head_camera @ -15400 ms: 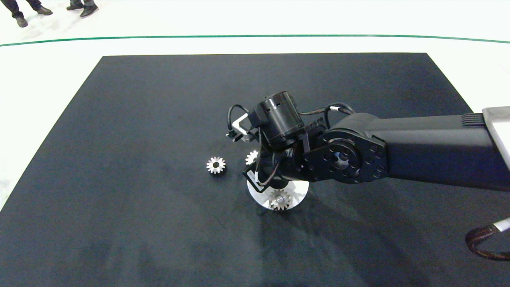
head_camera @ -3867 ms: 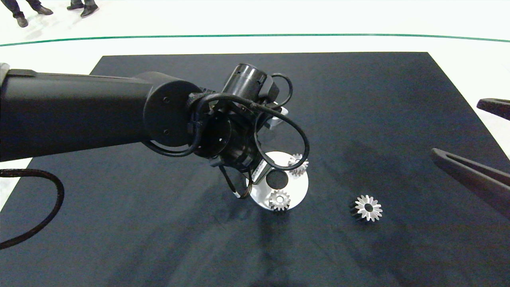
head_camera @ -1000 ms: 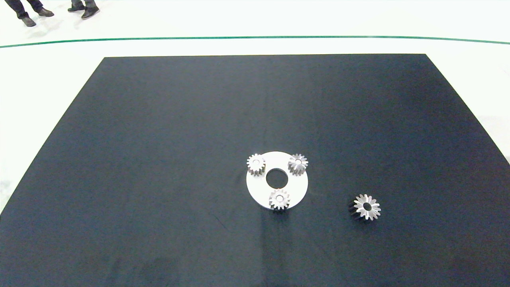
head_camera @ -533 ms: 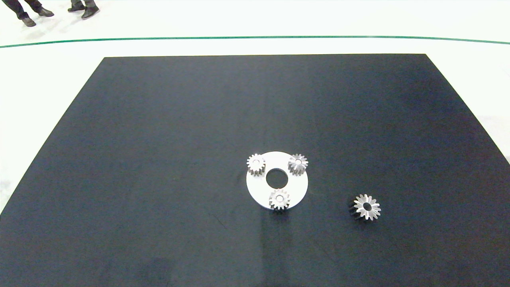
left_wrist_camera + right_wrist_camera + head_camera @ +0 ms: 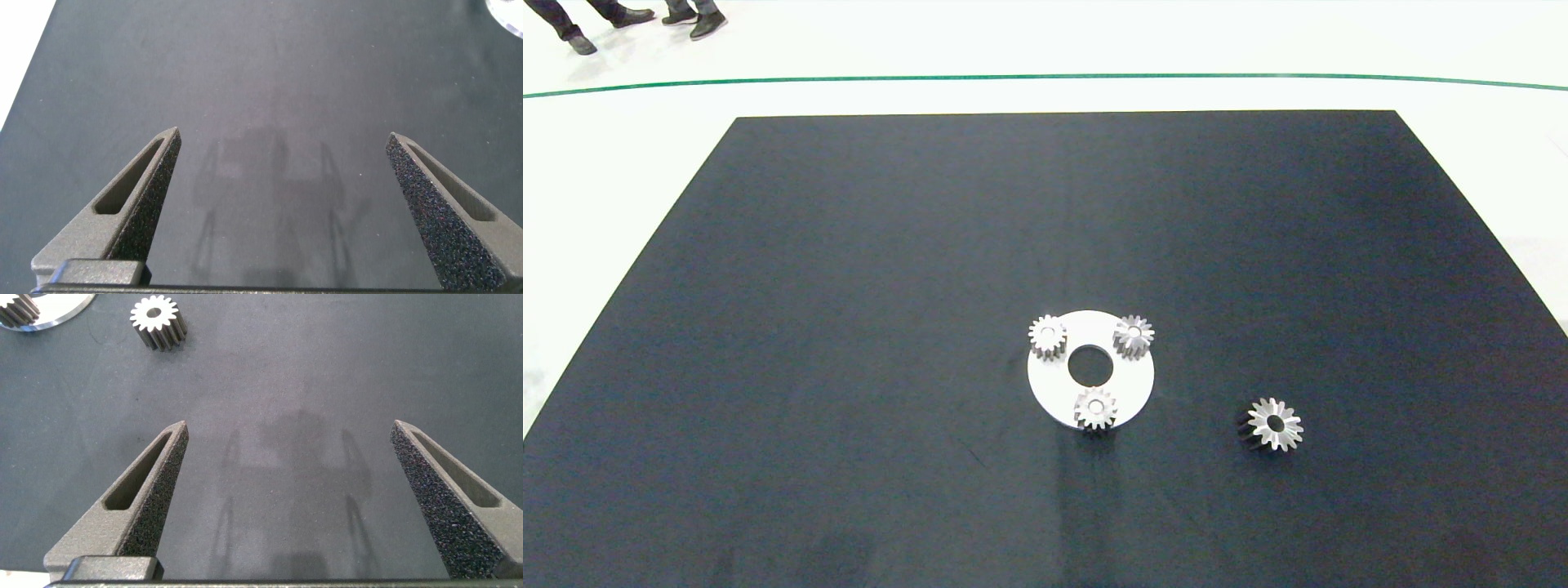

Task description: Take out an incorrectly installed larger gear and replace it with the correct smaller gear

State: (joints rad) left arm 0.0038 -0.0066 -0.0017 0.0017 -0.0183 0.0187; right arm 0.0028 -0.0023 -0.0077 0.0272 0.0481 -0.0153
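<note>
Three small silvery gears sit on the white round plate (image 5: 1131, 392), spaced evenly around its dark centre hole (image 5: 1090, 367), each over its own post position: one smaller gear (image 5: 1047, 335) at the far left of the ring, a second (image 5: 1133, 335) at the far right, a third (image 5: 1095, 408) at the near rim. That even layout reads as a finished planet set, so by my judgement the swap is done and nothing is left to seat. The larger gear (image 5: 1272, 425) lies apart on the black mat (image 5: 849, 286), well to the right of the plate and touching nothing, a sensible spot for a rejected part since it cannot mesh with or knock the others there. It stands on its flat face, bore up, with long pointed teeth and a dark shaded flank that shows it taller than the three on the plate; the right wrist view shows the same gear just beside the plate's rim. Neither arm shows in the head view. The left gripper (image 5: 282, 175) hangs over bare mat with its fingers spread wide and nothing between them, and the right gripper (image 5: 286, 469) does likewise, spread and unloaded, near the larger gear but clear of it. Shoes (image 5: 633, 16) of people show beyond the table's far edge
</note>
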